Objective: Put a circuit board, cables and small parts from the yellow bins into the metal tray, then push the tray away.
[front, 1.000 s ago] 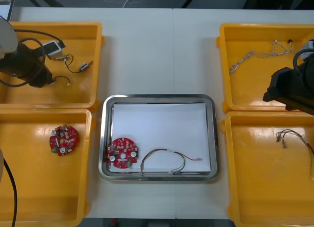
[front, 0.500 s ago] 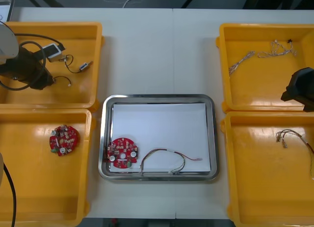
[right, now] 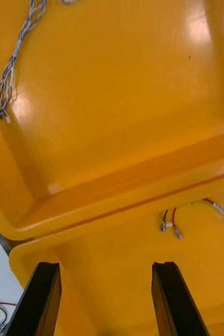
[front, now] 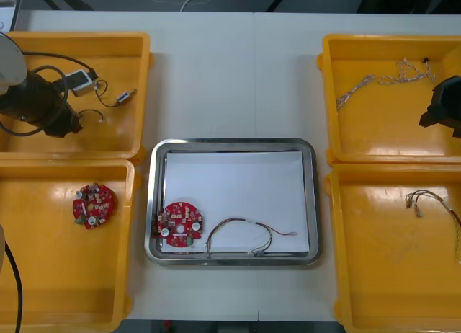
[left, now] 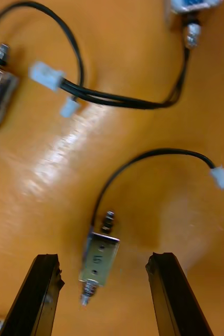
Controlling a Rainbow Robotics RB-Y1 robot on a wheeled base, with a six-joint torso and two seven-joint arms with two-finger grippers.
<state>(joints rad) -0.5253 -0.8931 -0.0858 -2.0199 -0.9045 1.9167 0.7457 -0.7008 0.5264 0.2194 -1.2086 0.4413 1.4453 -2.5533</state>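
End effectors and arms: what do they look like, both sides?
Left end effector (over the far left yellow bin) and right end effector (over the right yellow bins): two flat black fingers each, straight bars with squared tips, no visible markings. Front view: left arm black, looped with black cables, pale grey rounded shell behind; right arm a black blocky housing.

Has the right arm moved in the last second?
Yes. The right arm has pulled outward, away from the tray, toward the table's right edge.
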